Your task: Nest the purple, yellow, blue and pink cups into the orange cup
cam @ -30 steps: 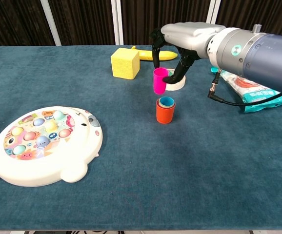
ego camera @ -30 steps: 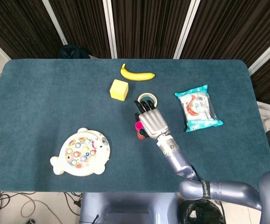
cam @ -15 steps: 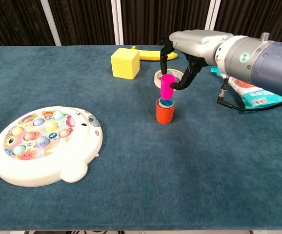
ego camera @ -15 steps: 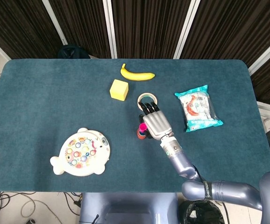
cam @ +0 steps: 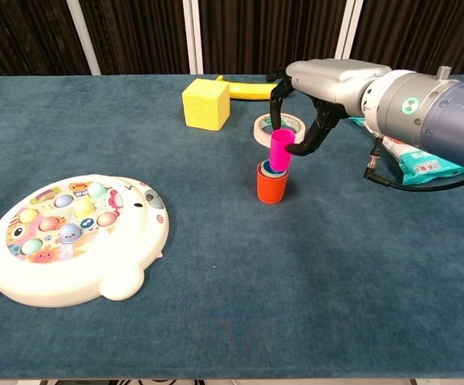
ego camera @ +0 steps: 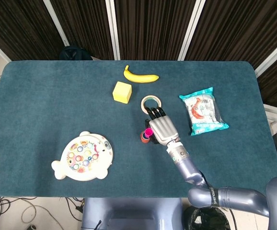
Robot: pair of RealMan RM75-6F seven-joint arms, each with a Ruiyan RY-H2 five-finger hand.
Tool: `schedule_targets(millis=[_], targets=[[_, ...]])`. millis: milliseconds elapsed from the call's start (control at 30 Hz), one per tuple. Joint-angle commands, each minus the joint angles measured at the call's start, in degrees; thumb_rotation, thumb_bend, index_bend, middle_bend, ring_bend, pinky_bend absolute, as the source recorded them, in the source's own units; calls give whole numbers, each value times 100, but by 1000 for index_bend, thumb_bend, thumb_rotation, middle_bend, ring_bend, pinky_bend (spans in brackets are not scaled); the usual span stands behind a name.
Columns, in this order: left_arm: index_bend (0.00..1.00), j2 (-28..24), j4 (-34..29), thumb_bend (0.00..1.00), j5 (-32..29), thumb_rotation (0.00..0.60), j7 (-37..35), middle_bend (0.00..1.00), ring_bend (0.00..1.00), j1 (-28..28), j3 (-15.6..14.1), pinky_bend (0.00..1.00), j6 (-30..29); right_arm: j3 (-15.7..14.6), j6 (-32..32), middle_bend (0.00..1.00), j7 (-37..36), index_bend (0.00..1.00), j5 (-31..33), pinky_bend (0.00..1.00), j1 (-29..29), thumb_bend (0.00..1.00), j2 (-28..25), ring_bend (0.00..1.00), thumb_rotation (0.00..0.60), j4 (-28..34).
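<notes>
The orange cup stands upright mid-table with a blue cup rim showing inside it. The pink cup is held upright by my right hand, pinched between thumb and fingers, its base dipping into the blue cup. From above, the pink cup covers part of the stack; the orange cup and some blue inside it show at the right hand's left. Purple and yellow cups are hidden. My left hand is in neither view.
A tape roll lies just behind the stack, with a yellow cube and a banana beyond it. A snack packet is to the right. The white fish-shaped toy board sits front left.
My right hand carried the pink cup rightward and down from beside the tape roll to over the orange cup, and its base now sits in the blue cup's mouth.
</notes>
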State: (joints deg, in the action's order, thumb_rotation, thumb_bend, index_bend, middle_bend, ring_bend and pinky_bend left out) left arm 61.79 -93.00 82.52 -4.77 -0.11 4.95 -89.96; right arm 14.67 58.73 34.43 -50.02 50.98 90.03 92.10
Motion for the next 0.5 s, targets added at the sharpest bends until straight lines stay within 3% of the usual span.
schedule_targets(millis=[33,300,500], targets=[[39,-1,0,304,-2,600,2,53,0,0,0,0,1,-19,4,0,-21,505,-8,87,0,397,17,87,600,-18],[39,3,4,304,-5,600,6,53,0,-2,0,0,6,-112,-2,0,-50,483,-32,87,7,397,86,87,600,-100],[39,1,4,304,-11,600,0,53,0,-1,3,0,5,-152,-3,0,-31,223,-20,87,23,398,126,86,600,-118]])
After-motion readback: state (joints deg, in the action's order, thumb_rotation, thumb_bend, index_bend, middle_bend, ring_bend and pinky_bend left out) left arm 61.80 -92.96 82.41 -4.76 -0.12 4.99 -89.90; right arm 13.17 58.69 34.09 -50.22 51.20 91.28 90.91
